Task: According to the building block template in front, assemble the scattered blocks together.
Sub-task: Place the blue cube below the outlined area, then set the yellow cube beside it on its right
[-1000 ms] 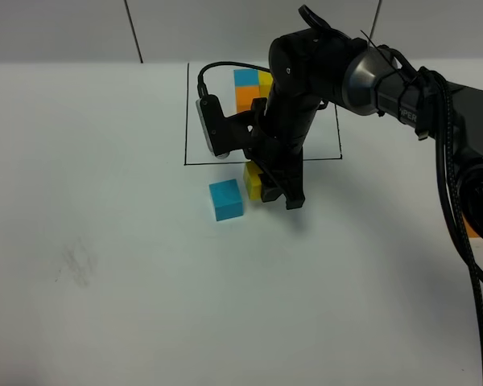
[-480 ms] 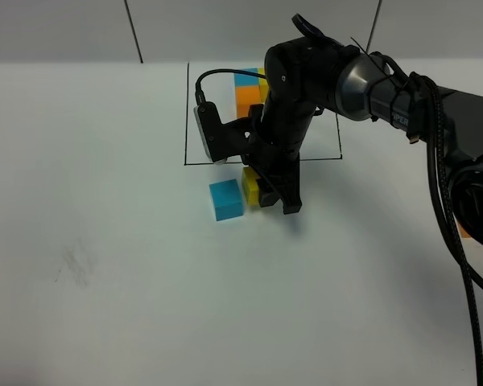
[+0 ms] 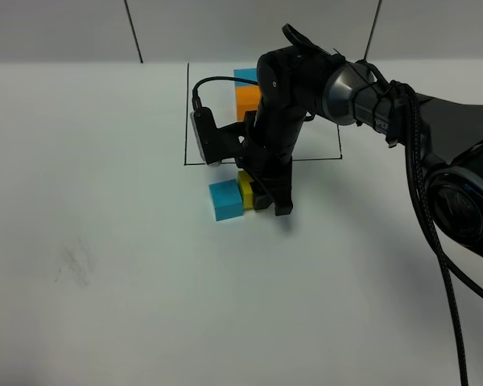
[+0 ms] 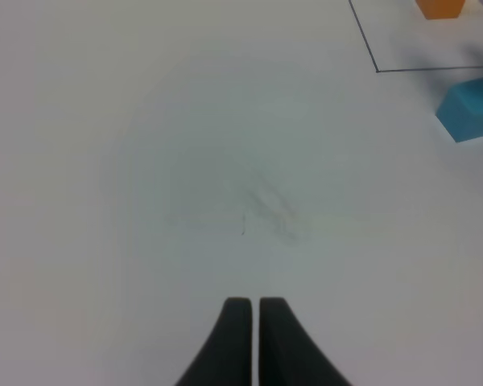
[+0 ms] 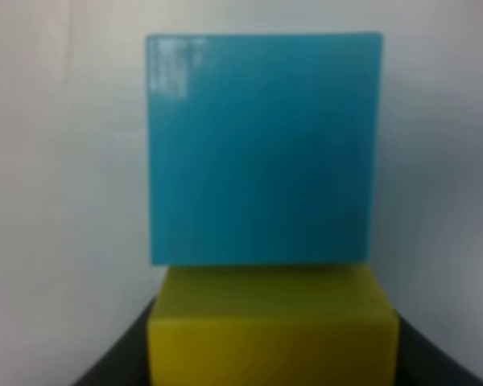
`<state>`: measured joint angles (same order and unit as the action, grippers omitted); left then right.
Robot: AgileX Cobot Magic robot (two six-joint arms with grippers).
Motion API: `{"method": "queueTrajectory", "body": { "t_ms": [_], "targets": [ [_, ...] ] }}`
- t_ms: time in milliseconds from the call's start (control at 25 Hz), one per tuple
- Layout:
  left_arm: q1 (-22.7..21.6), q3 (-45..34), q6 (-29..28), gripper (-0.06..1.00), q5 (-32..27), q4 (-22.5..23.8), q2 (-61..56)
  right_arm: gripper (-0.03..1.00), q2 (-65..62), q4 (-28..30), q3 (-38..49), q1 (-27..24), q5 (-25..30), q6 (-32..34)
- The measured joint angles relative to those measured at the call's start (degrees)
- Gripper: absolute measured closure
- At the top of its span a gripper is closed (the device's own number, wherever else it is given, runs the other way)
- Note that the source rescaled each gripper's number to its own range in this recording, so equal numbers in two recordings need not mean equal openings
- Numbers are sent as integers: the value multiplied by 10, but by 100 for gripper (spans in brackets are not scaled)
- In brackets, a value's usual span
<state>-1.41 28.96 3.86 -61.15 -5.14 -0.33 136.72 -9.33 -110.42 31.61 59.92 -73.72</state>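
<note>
My right gripper (image 3: 266, 197) is shut on a yellow block (image 3: 245, 187) and holds it on the table against the right side of a blue block (image 3: 224, 199). In the right wrist view the yellow block (image 5: 272, 326) sits between the jaws, touching the blue block (image 5: 262, 149) ahead of it. The template stands at the back of the black-outlined square (image 3: 185, 121): an orange block (image 3: 246, 98) with a blue block (image 3: 245, 76) behind it, the rest hidden by the arm. My left gripper (image 4: 249, 310) is shut and empty over bare table; the blue block (image 4: 470, 110) and orange block (image 4: 440, 7) show far off.
A faint grey smudge (image 3: 76, 265) marks the table at the left. The right arm's cable (image 3: 447, 265) hangs along the right side.
My right gripper has lowered the yellow block, and moved it slightly left, to touching the blue block. The left gripper has not visibly moved.
</note>
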Motion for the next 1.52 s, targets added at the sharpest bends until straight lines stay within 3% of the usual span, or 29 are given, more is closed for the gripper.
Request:
{"method": "queueTrajectory", "body": {
  "t_ms": [1520],
  "targets": [
    [0,0,0,94,0,0,0,46,43,-4,-40,6,27,81]
  ]
}}
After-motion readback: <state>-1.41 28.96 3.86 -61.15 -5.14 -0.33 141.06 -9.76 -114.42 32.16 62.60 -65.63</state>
